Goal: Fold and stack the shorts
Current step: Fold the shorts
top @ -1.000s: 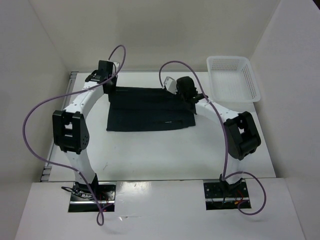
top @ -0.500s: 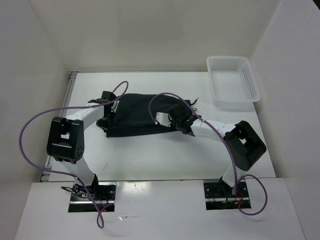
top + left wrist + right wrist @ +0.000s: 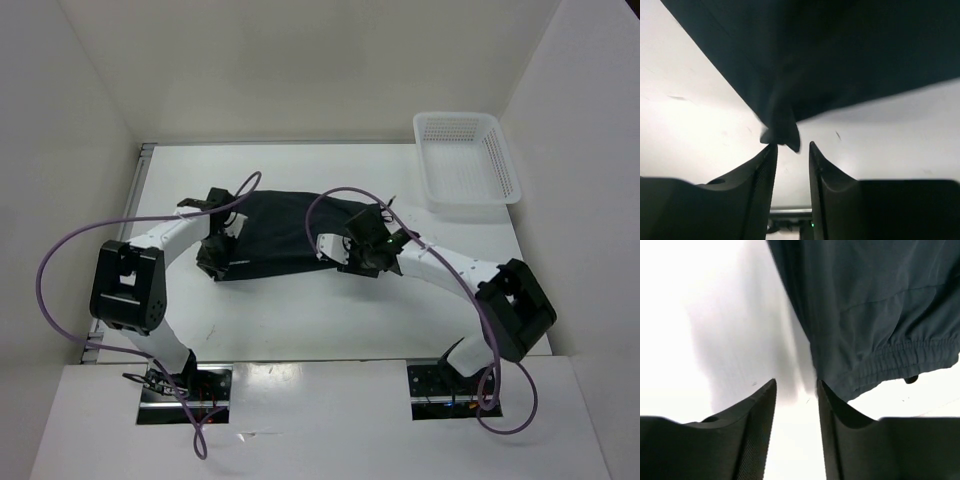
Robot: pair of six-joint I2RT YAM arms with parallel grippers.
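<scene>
Shorts [image 3: 275, 230] lie just beyond both pairs of parted fingers [image 3: 756, 175].

Parted, empty fingers [image 3: 756, 432] stand beside the elastic edge of the shorts [image 3: 875, 305].

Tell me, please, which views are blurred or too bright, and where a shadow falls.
Left wrist view: the shorts are blurred at their edges and almost black, without detail, and the table is nearly blown out. Right wrist view: sharper, the elastic band shows, a soft shadow lies beside the cloth, and the table glares white. Top external view: even light, everything in focus.
</scene>
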